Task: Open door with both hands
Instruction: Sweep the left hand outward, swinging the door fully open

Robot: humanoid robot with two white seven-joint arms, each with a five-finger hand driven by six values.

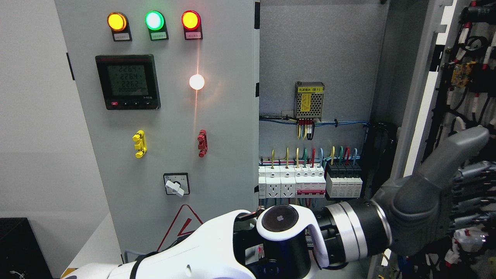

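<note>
left hand (438, 193) | reaches across from lower left; thumb raised, fingers (471, 193) flat against inner face of open right door (422, 100), gripping nothing | cabinet interior (321, 77) just left of hand

indicator lamps (154, 20): 3, amber, green, red
white lit lamp (197, 81): 1
digital meter (128, 81): 1
link switches: 2, yellow switch (139, 144), red switch (202, 143)
rotary switch (176, 184): 1
warning triangle (183, 224): 1
power supply (309, 101): 1
robot hand (434, 197): 1
doors: 2, closed left door (228, 128), open right door (422, 116)
</note>
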